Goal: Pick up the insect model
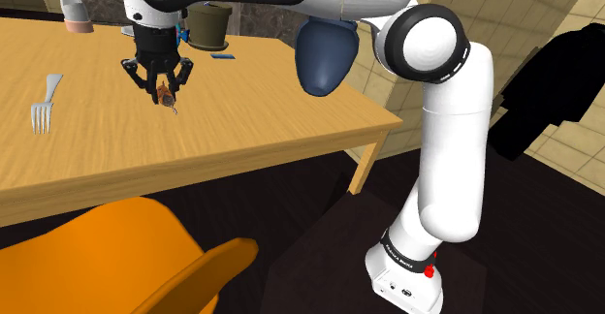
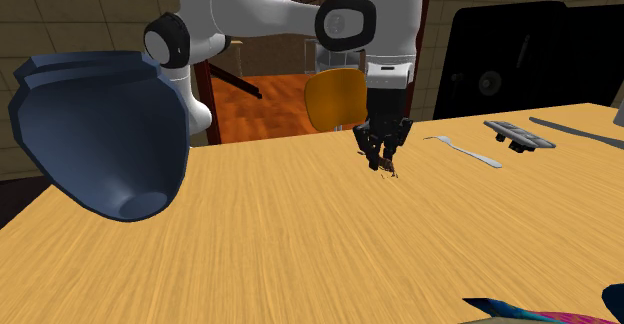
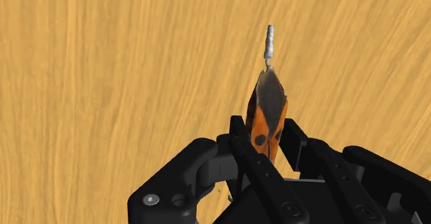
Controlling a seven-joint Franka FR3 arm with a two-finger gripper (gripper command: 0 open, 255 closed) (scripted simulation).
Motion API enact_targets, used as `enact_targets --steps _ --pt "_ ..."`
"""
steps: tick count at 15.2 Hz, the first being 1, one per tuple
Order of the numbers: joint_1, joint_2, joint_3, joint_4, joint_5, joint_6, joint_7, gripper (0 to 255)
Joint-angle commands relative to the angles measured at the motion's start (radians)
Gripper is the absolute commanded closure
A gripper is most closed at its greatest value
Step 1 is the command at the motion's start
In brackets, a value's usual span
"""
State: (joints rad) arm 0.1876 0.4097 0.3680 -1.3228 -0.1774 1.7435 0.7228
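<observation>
Light wood table (image 1: 242, 133), grain running along its length, takes up most of the scene. Tan tiled walls behind, dark floor (image 1: 320, 220) below, and a black area (image 1: 553, 79) at the shoulder view's right. The white arm (image 1: 456, 147) reaches in over the table from the stand.

An orange chair (image 1: 126, 259) sits against the table's near edge in the shoulder view. A dark blue vase-like vessel (image 1: 323, 55) is on the table near the arm's side. A dark pot (image 1: 208, 26) and a grey cup (image 1: 76, 12) stand along the far edge.

The gripper (image 1: 163, 81) is well in from every edge, with bare wood all round it. A fork (image 1: 44, 104) lies well apart toward the shoulder view's left.

The insect model (image 3: 268, 101) is clamped between the two black fingers and points away from the palm. It is low over the tabletop; I cannot tell if it touches. Its body is orange with black spots. It has a grey-brown wing tapering to a point, with a pale thin tip beyond it.
</observation>
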Motion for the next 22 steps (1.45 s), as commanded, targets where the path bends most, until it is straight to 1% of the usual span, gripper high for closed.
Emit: enact_targets --steps 1,5,13,20,22 --pt "0.000 0.000 0.000 0.000 0.000 0.000 0.000 255" --pt "0.000 0.001 0.000 -0.001 0.000 0.001 0.000 255" --pt "0.018 0.024 0.001 0.143 -0.006 -0.120 -0.005 255" --pt "0.047 0.071 -0.001 0.314 -0.022 -0.243 -0.010 255" --pt "0.048 0.072 -0.001 0.318 -0.022 -0.246 -0.010 255"
